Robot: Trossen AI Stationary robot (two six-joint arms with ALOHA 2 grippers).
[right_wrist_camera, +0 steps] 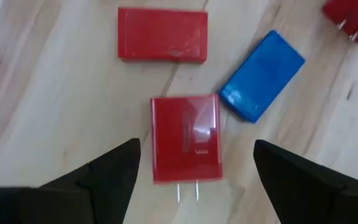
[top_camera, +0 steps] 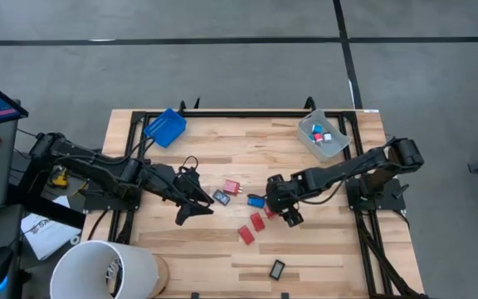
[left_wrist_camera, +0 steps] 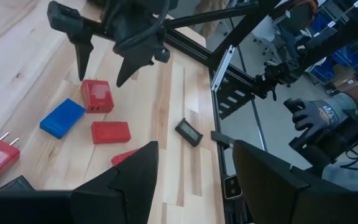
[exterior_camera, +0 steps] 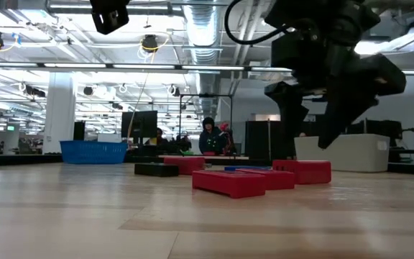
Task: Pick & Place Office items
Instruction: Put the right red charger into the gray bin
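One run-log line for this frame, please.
right tool: open, above red plug block, empty | left tool: idle mid-table, empty | blue block: beside red one | bin: holds some items

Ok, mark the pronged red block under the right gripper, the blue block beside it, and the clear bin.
pronged red block (right_wrist_camera: 185,138), right wrist view, top face.
blue block (right_wrist_camera: 261,76), right wrist view, top face.
clear bin (top_camera: 305,143), high view, rim.

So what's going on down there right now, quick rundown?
Right gripper open, empty, above a red plug. Left gripper open, empty, waiting mid-table. Blue block close beside the plug, not touching; may crowd the jaws.
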